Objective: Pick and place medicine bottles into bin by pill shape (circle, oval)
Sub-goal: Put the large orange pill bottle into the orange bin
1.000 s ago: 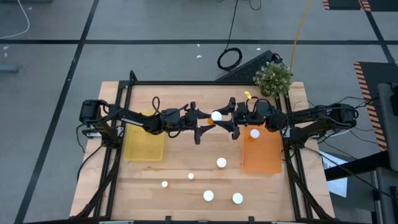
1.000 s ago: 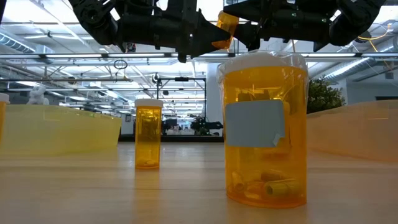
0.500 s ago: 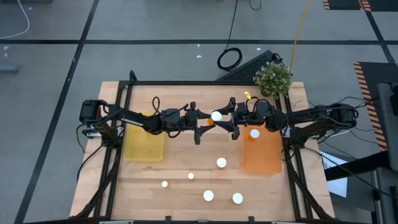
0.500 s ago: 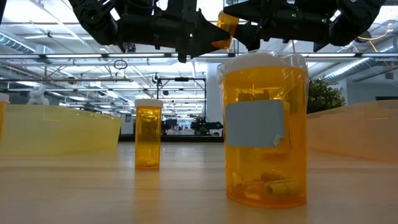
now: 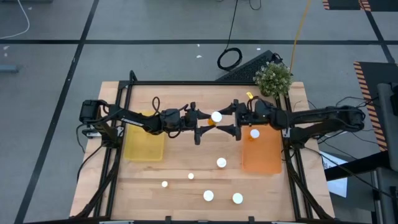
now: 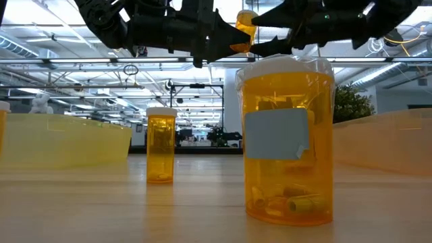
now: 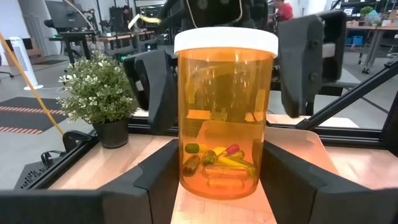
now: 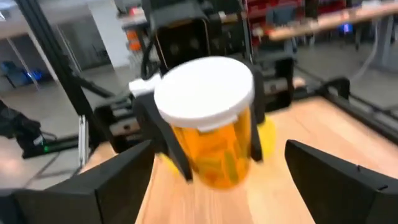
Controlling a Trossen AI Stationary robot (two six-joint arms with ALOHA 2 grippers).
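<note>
High view: held bottle (image 5: 216, 116) sits above the middle of the tabletop, nearer its far edge, between left gripper (image 5: 200, 125) and right gripper (image 5: 234, 119). Against the picture half a second ago, the right gripper's fingers have spread; the left gripper has not moved. Judgement: the handover has passed the bottle to the left arm, so it is likely bound for the yellow bin (image 5: 144, 142) at the left edge. Five more bottles, among them near bottle (image 5: 237, 198), stand toward the near edge; one lies in the orange bin.

Low view: held bottle (image 6: 244, 28) hangs high above the table. Left gripper (image 6: 219, 37) clamps it; the right gripper's fingers (image 6: 273, 15) stand apart from it.

Left wrist view: held bottle (image 7: 225, 115) is upright, gripped between the left fingers (image 7: 160, 174). Its contents are elongated capsules.

Right wrist view: held bottle (image 8: 210, 121) stands clear ahead of the right fingers (image 8: 339, 177), which are open, with no contact.
</note>
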